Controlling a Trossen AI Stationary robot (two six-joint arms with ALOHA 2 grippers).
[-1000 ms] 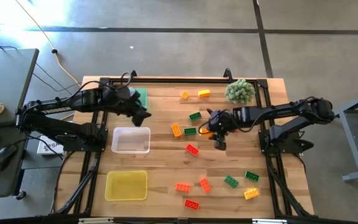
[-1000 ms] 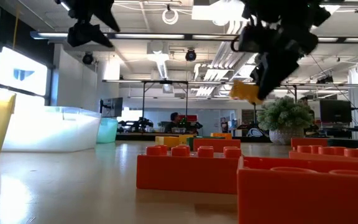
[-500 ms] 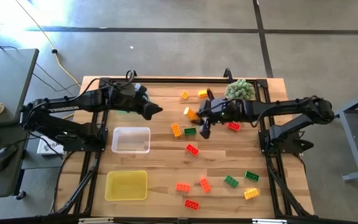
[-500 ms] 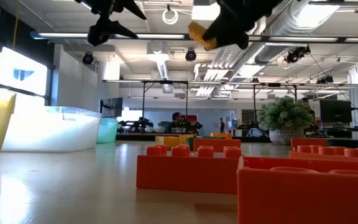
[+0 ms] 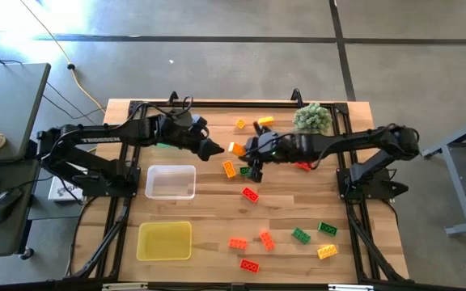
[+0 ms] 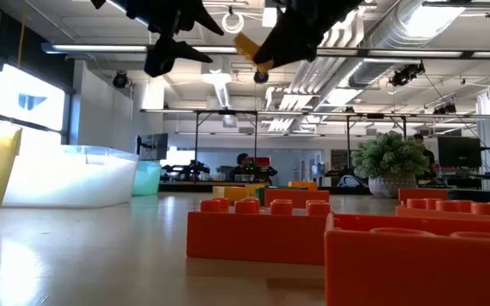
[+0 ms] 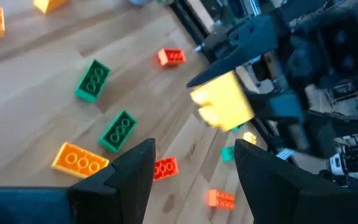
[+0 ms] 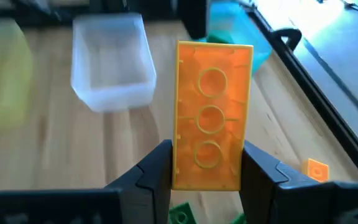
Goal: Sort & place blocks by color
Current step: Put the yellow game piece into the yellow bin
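Right gripper [image 5: 245,150]: clamped on the orange-yellow brick [image 8: 214,141], raised above the table, beyond the clear tray [image 5: 170,182] toward the plant [image 5: 312,118].
Brick axis: long side runs straight out along the fingers; underside sockets face the wrist camera.
Left gripper [image 5: 214,149]: half open, holding nothing, facing the brick, just beside it.
Other bricks: red brick [image 5: 250,194] and green brick [image 5: 300,235] flat on the table, away from the clear tray.

Orange-yellow studded plastic block [image 8: 214,132] between dark fingers; clear square plastic tray [image 8: 109,61], yellow square tray [image 5: 164,241], light wooden table [image 5: 209,226].
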